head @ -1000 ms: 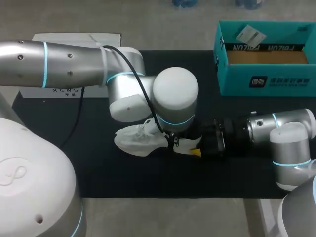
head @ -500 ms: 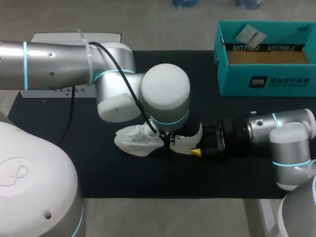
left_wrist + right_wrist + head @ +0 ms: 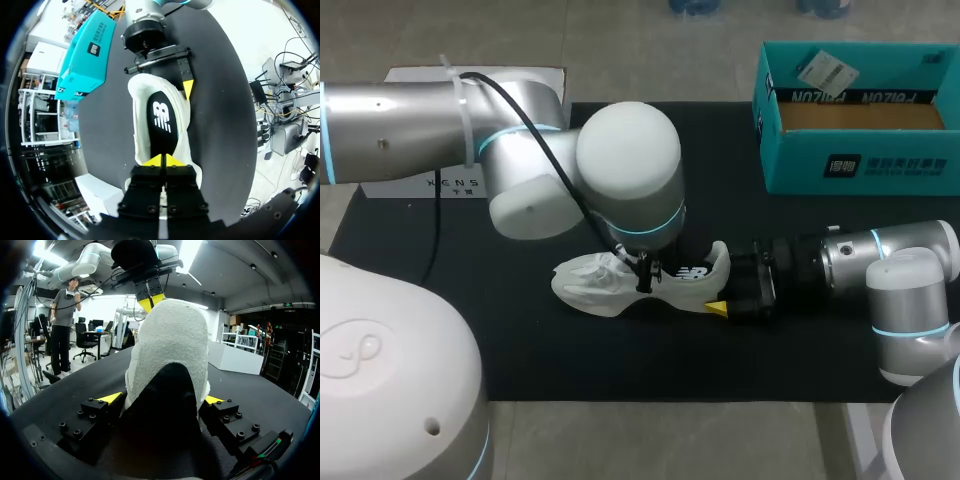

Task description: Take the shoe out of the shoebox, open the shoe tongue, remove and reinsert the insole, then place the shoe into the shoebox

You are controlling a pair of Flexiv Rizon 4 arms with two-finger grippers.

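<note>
A white shoe (image 3: 610, 285) lies on its side-on line across the black mat, toe to the left. In the left wrist view its opening gapes and the black insole (image 3: 162, 120) with a white logo lies inside. My left gripper (image 3: 163, 161) is shut, tips together at the front end of that opening (image 3: 642, 278); whether it pinches the tongue is hidden. My right gripper (image 3: 163, 399) has the shoe's heel (image 3: 172, 340) between its fingers, one yellow tip against each side; it reaches the heel (image 3: 725, 297) from the right. The teal shoebox (image 3: 860, 165) stands open at the back right.
A white box (image 3: 470, 80) lies at the back left, partly under my left arm. A paper tag (image 3: 827, 70) rests inside the shoebox. The black mat (image 3: 520, 340) covers the table; its front strip holds nothing.
My left arm has moved left along the shoe toward the toe, uncovering the heel collar and the insole. The right arm and the shoe's heel have stayed put.
</note>
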